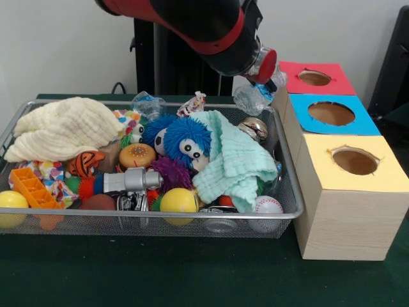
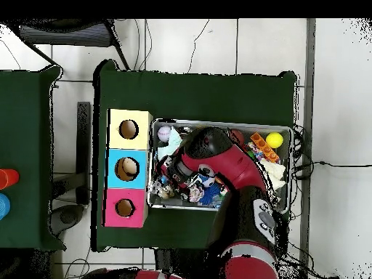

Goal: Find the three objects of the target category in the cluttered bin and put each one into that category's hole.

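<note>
plastic bottle (image 1: 254,94) hangs over the far right corner of the bin (image 1: 291,211), close beside the red box (image 1: 317,78). arm (image 1: 192,22) slants down over it. gripper's fingers hold it.

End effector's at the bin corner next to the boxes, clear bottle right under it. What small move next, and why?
Probably a short move right and up, toward the red box. The end effector holds the crumpled clear bottle at the bin corner beside the red box. That would bring it nearer the red box's hole.
</note>
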### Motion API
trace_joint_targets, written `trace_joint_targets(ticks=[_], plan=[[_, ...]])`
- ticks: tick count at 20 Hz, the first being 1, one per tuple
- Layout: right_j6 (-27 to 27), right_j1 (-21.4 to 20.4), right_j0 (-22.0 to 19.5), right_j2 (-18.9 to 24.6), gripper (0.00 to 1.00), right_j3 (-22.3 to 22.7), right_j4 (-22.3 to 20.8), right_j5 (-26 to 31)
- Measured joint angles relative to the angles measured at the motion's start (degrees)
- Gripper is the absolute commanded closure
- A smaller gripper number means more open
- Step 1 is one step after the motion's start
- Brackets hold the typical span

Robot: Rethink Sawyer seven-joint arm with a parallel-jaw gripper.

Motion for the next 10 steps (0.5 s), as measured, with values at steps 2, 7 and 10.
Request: trace_joint_targets(ticks=[2,7,10], plan=[[0.00,-0.01,0.00,0.00,1.00,-1.11,0.00,0.68],[0.35,-0.27,0.25,-0.01,1.00,-3.86,-0.02,2.93],[0.88,-0.56,0.51,-0.01,1.00,-4.47,-0.02,3.92]])
